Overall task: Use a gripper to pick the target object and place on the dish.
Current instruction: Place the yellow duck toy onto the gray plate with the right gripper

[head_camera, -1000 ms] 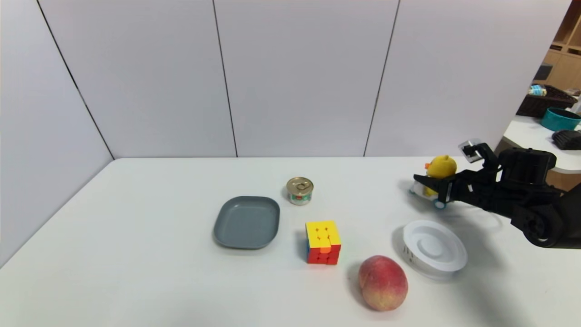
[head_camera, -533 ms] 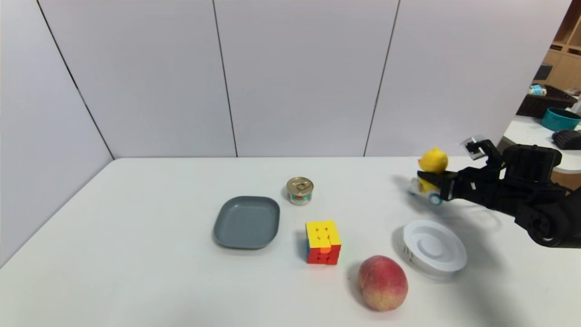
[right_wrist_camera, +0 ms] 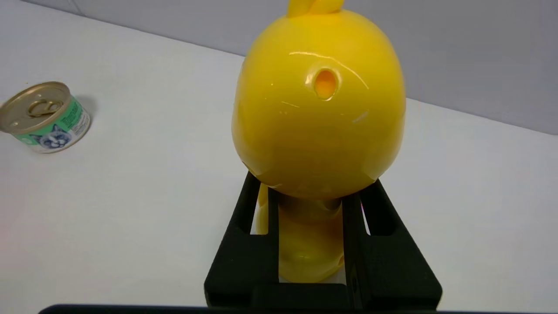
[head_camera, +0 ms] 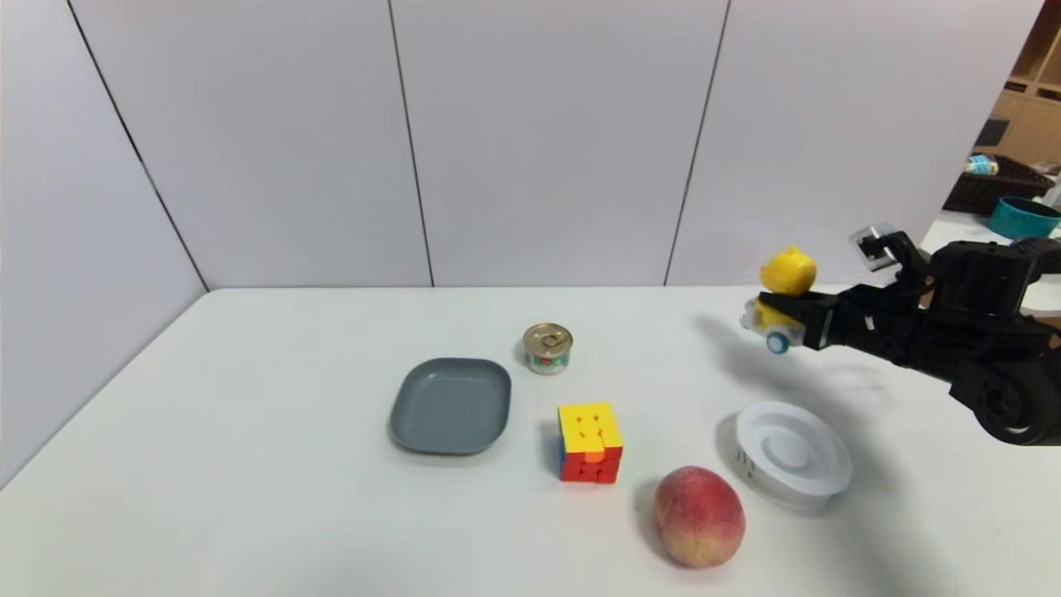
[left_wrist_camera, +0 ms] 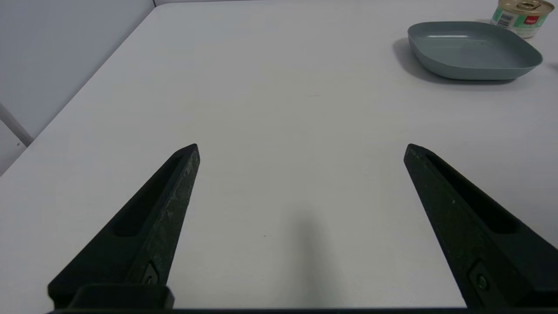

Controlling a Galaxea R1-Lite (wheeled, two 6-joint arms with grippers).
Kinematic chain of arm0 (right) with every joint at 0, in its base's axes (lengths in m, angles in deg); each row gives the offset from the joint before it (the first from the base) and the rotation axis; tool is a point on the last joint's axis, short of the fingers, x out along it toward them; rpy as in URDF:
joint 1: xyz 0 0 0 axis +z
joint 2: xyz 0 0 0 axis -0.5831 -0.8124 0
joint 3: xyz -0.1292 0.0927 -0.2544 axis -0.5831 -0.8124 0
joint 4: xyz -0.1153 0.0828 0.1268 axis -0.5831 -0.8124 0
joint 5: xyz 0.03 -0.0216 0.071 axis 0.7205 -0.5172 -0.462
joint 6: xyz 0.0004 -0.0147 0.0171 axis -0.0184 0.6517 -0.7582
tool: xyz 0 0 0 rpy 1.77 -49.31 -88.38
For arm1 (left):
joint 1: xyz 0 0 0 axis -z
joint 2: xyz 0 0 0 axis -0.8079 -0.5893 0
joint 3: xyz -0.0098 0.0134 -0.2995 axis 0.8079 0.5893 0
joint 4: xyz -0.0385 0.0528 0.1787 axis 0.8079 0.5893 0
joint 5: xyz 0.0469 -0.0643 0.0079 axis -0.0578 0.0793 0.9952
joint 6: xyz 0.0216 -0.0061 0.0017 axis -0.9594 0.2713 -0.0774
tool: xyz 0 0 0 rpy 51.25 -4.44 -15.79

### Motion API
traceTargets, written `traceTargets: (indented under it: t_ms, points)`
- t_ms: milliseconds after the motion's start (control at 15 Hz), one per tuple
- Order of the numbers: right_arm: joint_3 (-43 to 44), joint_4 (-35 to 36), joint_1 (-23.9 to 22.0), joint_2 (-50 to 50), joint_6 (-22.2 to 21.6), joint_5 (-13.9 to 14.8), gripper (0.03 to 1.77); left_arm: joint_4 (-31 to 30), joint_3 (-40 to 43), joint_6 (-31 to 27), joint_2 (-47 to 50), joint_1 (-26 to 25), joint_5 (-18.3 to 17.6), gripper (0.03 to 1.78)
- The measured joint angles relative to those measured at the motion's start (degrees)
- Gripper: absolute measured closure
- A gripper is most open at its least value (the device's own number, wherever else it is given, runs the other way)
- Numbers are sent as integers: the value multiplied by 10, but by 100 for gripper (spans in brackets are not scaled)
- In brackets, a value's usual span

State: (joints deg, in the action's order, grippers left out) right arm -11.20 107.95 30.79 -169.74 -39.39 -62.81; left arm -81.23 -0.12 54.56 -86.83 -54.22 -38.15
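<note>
Pale grey wall panels [head_camera: 547, 141] with dark seams fill the upper frame above a white worktop [head_camera: 249, 497]. At the far right edge stand wooden shelves [head_camera: 1032, 91] and another white table [head_camera: 966, 236].

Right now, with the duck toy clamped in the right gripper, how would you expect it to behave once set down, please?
The duck toy, held by the right gripper, looks like glossy hard plastic, so probably stiff, light and rather slippery. Its big head tops a narrow body, so it may tip. The wheeled scooter could roll on the dish.

White table [head_camera: 249, 464]: dish [head_camera: 450, 405], can [head_camera: 547, 348], cube [head_camera: 589, 442], peach [head_camera: 699, 516]
</note>
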Motion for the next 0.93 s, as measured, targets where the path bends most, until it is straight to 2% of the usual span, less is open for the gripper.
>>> traceTargets:
  t_ms: [200, 533, 800, 933]
  points:
    - [4, 0, 12, 23, -1, 0, 139, 0, 0, 0, 0, 0, 0, 12]
    - [38, -14, 58, 72, -1, 4, 139, 0, 0, 0, 0, 0, 0, 12]
    - [79, -83, 99, 106, 10, 6, 139, 0, 0, 0, 0, 0, 0, 12]
    - [89, -87, 119, 122, 12, 5, 139, 0, 0, 0, 0, 0, 0, 12]
